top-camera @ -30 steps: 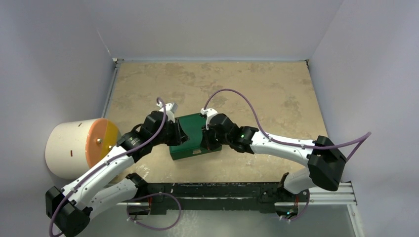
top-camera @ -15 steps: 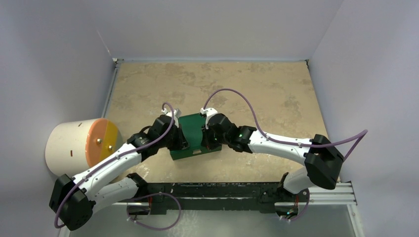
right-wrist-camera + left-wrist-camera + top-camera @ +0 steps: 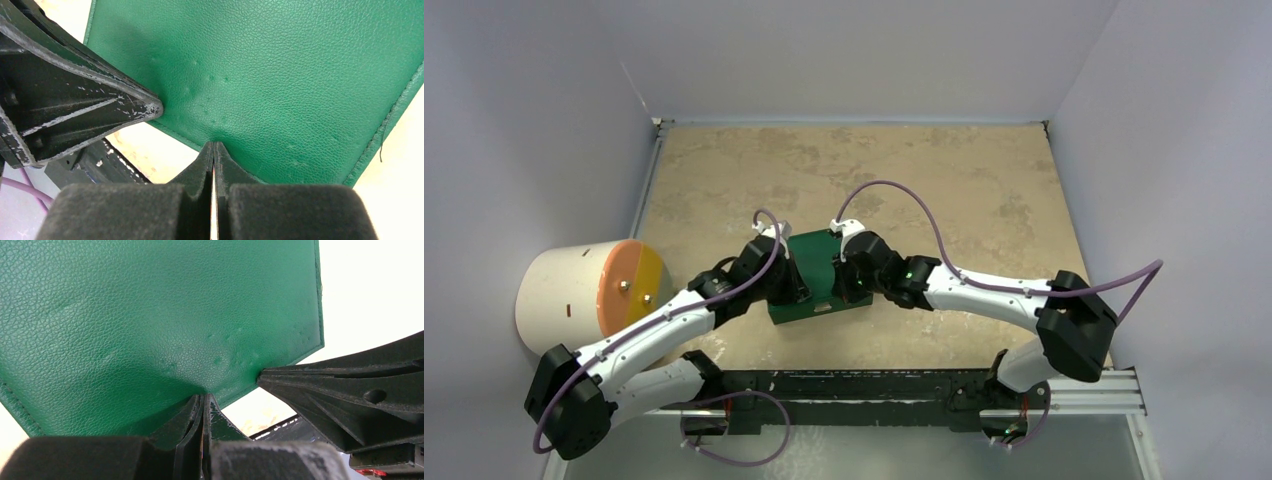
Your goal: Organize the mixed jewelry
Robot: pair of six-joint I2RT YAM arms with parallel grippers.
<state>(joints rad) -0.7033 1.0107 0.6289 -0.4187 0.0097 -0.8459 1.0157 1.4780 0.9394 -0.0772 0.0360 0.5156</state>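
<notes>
Table (image 3: 984, 180): tan stone-pattern surface filling the centre of the top view; a white drum with an orange face (image 3: 574, 300) lies at the left edge.

Left arm (image 3: 654, 330): over the last 1 second its elbow has swung inward and its wrist has closed on the left side of the green box (image 3: 816, 255); the right arm (image 3: 994, 290) has barely shifted; the box has not moved.

Green box: lower centre of the top view, grained lid (image 3: 150, 315) flat and covering it.

Left gripper (image 3: 202, 400): fingers drawn together with only a hairline between them, tips at the lid's near edge. Right gripper (image 3: 213, 146): the same posture, tips at that edge just beside the other; each wrist view shows the opposite finger touching the rim. Whether either pair pinches the flap or merely presses it cannot be told.

Mixed jewelry: no piece visible in any view; presumably under the lid, unconfirmed.

Assessment: both tools are now set on the lid, so the step in hand concerns the lid, not the sorting; opening or shutting cannot be determined.
</notes>
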